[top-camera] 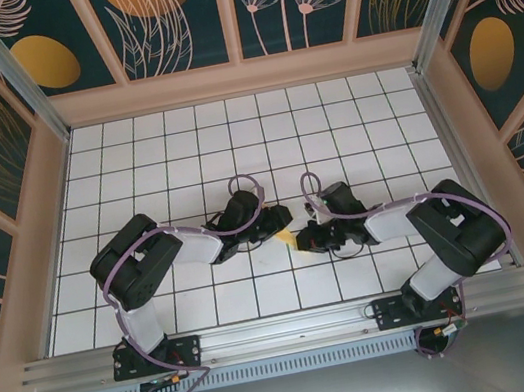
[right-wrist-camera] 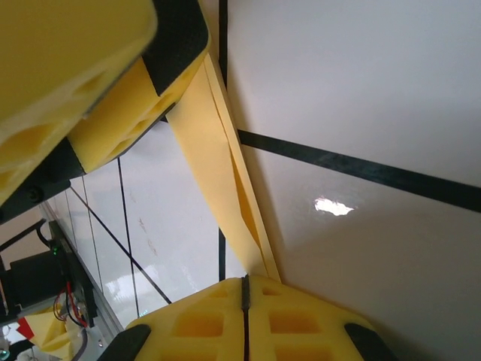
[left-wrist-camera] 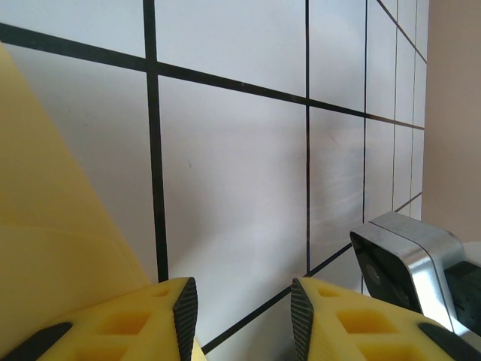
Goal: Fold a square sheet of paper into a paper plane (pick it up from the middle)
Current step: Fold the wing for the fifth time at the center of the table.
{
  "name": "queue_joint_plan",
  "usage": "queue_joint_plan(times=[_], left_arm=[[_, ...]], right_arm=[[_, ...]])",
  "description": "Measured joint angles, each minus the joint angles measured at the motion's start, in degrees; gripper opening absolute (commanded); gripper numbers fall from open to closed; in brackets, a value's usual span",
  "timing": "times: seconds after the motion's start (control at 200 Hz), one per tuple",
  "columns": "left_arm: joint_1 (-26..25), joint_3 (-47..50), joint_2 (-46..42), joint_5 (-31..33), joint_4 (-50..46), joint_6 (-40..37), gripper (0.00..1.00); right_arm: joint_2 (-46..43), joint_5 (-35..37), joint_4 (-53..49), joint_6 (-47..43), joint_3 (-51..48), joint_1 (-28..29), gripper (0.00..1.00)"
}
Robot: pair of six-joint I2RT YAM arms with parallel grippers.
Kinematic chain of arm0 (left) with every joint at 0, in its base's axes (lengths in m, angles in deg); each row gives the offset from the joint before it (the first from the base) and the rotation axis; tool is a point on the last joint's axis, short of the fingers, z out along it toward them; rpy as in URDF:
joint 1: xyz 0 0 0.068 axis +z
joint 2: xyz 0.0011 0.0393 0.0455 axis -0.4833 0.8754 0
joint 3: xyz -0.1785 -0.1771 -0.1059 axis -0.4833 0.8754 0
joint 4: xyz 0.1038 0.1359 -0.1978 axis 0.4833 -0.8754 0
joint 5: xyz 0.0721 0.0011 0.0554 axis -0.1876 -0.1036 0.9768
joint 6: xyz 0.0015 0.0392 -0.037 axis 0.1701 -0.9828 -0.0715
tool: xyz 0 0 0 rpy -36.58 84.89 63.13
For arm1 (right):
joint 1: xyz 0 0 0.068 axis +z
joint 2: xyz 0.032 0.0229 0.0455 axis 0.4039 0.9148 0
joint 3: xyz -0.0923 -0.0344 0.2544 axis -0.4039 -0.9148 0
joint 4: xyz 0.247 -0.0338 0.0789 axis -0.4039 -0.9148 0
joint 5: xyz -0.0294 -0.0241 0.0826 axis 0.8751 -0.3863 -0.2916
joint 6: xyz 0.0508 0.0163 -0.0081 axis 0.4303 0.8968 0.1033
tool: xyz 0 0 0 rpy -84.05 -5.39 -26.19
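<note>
White black-gridded table [top-camera: 232,140]; leaf-patterned teal walls [top-camera: 170,19]; paper plane [top-camera: 288,240] near front centre

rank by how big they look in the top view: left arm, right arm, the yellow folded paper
1 and 2, tied: left arm and right arm, in mirrored poses and looking about the same size, so no ranking between them.
3. folded paper, a small yellow sliver between the arm tips.

Mid counter [top-camera: 330,123], between the two arms: the paper plane [top-camera: 288,240]. Just left of it, the left fingers [left-wrist-camera: 120,323], apart. On its right end, the right fingers [right-wrist-camera: 301,323], pinched together.
</note>
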Motion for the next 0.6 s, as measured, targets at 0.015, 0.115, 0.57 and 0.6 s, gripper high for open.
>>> queue_joint_plan(times=[0.015,0.115,0.57,0.6], left_arm=[[0.0,0.0,0.0,-0.04,0.04,0.0,0.41],[0.04,0.0,0.11,-0.17,0.24,0.0,0.41],[0.11,0.0,0.09,-0.76,0.33,-2.03,0.41],[0.11,0.0,0.07,-0.79,0.31,-2.38,0.41]], right_arm=[[0.0,-0.02,0.31,0.28,-0.11,-0.02,0.08],[0.09,-0.52,1.51,0.92,-0.68,-0.28,0.08],[-7.23,-2.01,0.92,2.25,1.42,-1.31,0.12],[-6.47,-2.16,1.27,2.45,1.75,-1.31,0.12]])
